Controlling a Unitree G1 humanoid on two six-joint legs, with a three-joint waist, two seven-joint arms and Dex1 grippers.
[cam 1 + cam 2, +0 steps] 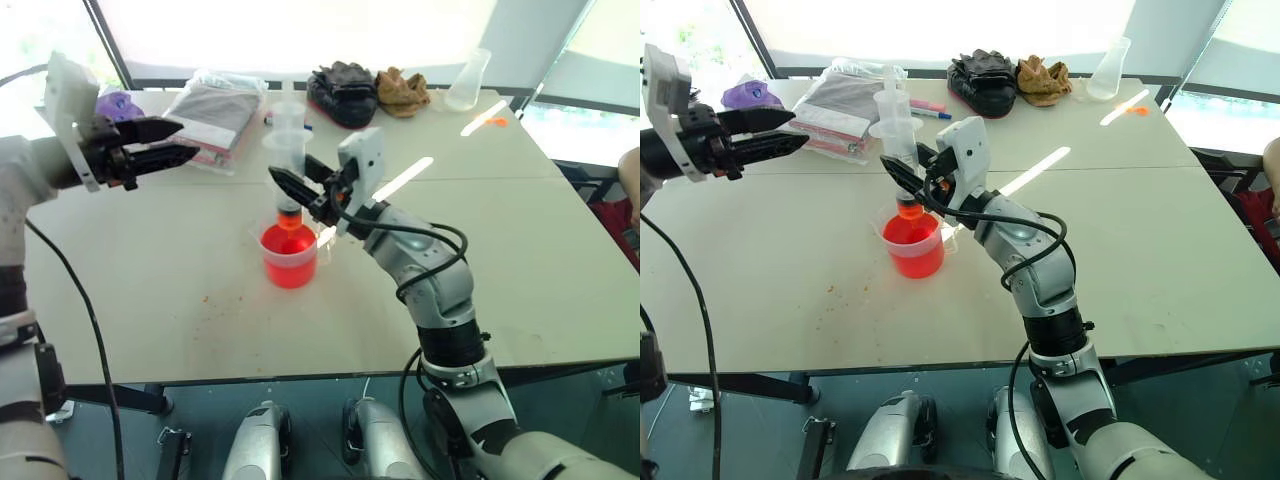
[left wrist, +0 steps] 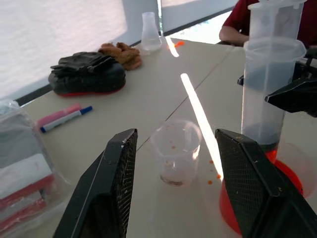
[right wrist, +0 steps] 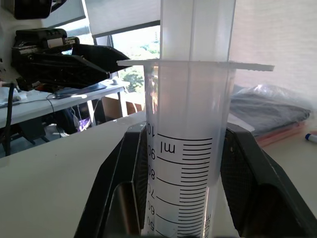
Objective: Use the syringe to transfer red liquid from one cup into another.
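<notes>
Head view: the right gripper (image 1: 300, 188) pinches the syringe (image 1: 287, 160) upright, tip dipped in the red cup (image 1: 289, 255) of red liquid (image 1: 911, 232). The left gripper (image 1: 165, 143) hangs well off to the left, fingers apart.

Left wrist: jaws spread here, and the small clear cup (image 2: 176, 152) stands just beside the red one — a careless swing could topple it.

Right wrist: pads (image 3: 130, 173) clamp the barrel; any slip spills red.

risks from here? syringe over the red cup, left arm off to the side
1. The right tool grips the syringe at mid-barrel; a tilt could knock over the red cup.
2. The small clear cup sits close beside the red one, so swinging the tip across could tip it.
3. The tip could drip; orange spots already mark the table.
</notes>
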